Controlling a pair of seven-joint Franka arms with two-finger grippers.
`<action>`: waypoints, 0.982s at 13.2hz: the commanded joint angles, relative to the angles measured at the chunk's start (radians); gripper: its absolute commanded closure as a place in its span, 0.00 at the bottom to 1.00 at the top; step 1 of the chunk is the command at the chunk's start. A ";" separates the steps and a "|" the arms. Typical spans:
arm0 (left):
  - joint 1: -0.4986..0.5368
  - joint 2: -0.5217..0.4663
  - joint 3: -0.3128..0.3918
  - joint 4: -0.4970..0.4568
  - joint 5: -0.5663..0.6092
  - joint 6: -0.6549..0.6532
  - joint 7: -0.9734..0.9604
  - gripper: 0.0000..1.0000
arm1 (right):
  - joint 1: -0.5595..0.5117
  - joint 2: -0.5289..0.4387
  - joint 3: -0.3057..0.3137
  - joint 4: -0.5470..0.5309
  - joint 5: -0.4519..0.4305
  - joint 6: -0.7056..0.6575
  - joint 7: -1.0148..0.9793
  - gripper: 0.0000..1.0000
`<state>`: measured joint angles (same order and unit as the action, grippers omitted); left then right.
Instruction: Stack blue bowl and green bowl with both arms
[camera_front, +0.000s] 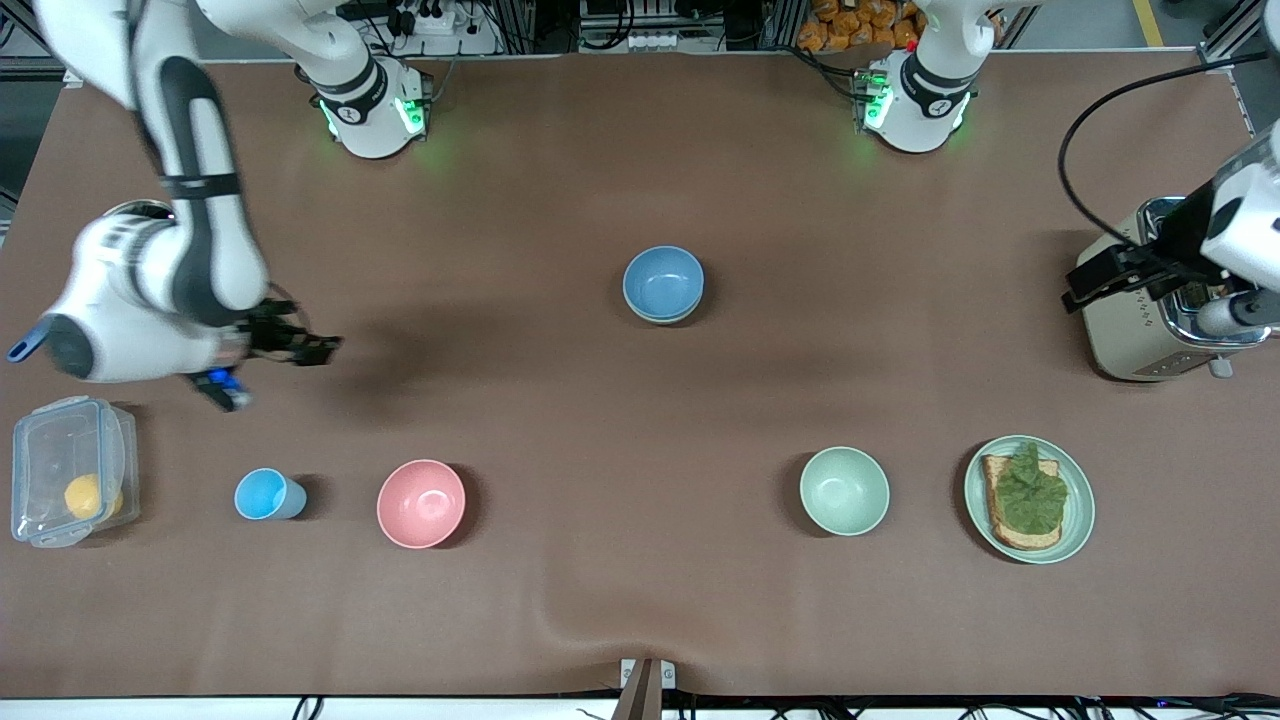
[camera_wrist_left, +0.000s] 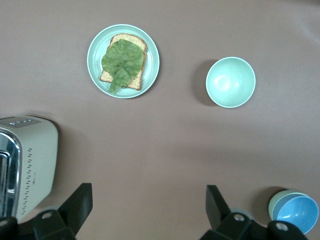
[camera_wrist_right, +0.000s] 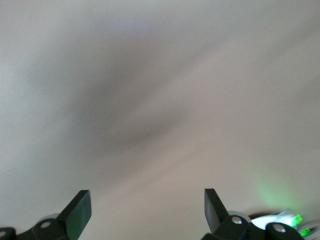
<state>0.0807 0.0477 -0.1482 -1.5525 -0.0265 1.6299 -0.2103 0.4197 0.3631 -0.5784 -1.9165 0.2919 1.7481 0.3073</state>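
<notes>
The blue bowl (camera_front: 663, 283) stands mid-table, nested inside the pale green bowl (camera_wrist_left: 274, 204), of which only part of the rim shows beside the blue bowl (camera_wrist_left: 299, 214) in the left wrist view. My left gripper (camera_front: 1085, 285) hangs open over the table beside the toaster, at the left arm's end, with nothing between its fingers (camera_wrist_left: 149, 197). My right gripper (camera_front: 315, 348) is open over bare table at the right arm's end; its wrist view shows only blurred tablecloth between its fingertips (camera_wrist_right: 147, 202). Both grippers are well away from the bowls.
A mint-green bowl (camera_front: 844, 490) and a mint plate (camera_front: 1080, 520) with toast and lettuce lie nearer the camera. A toaster (camera_front: 1150, 330) stands under the left hand. A pink bowl (camera_front: 421, 503), a blue cup (camera_front: 265, 494) and a clear lidded box (camera_front: 60, 450) sit toward the right arm's end.
</notes>
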 joint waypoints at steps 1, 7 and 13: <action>-0.041 -0.011 0.009 0.052 0.020 -0.080 0.022 0.00 | -0.125 -0.021 0.086 0.075 -0.091 -0.022 -0.161 0.00; -0.036 -0.018 0.004 0.081 0.027 -0.139 0.023 0.00 | -0.323 -0.193 0.431 0.310 -0.284 -0.133 -0.272 0.00; -0.039 -0.049 0.009 0.061 0.020 -0.153 0.026 0.00 | -0.398 -0.354 0.589 0.333 -0.260 -0.114 -0.269 0.00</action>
<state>0.0445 0.0189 -0.1419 -1.4807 -0.0160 1.4987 -0.2000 0.0917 0.0406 -0.0431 -1.5760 0.0376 1.6234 0.0367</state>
